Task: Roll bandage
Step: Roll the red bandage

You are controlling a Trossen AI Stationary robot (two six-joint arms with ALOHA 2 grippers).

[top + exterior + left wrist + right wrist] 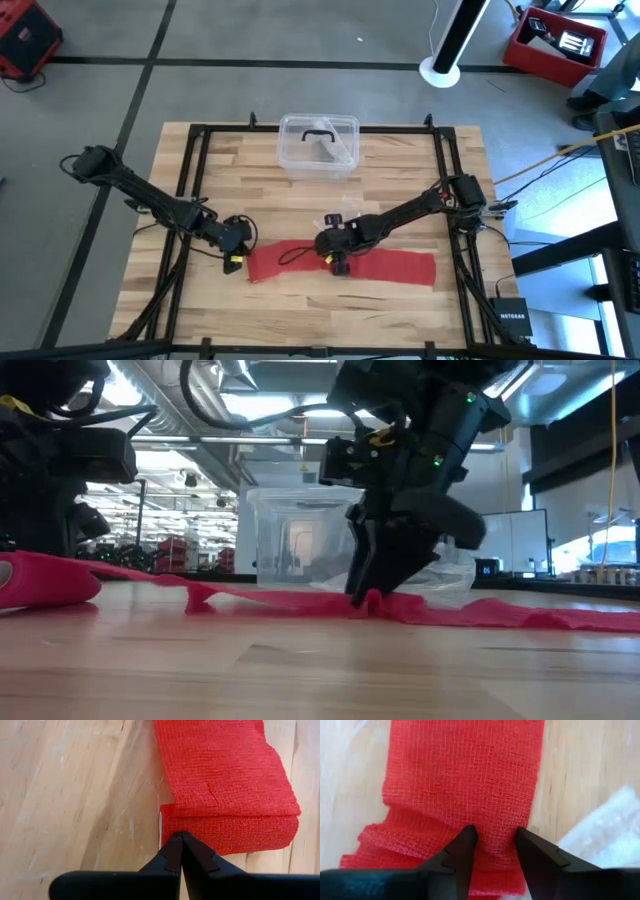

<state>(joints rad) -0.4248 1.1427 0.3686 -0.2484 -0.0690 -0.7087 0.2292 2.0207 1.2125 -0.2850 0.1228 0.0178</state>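
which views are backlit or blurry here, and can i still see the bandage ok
Low view: backlit by bright ceiling lights, so the right end effector reads as a dark silhouette over the bandage; the near tabletop is soft. High view: even light. Both wrist views: the bandage weave is sharp, while the dark fingers at the frame edge look softer.

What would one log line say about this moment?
left claw: shut, at bandage rolled end | right claw: part open, over bandage middle

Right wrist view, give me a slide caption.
Right end effector partly open over a bunched fold of the red bandage on the wooden table.
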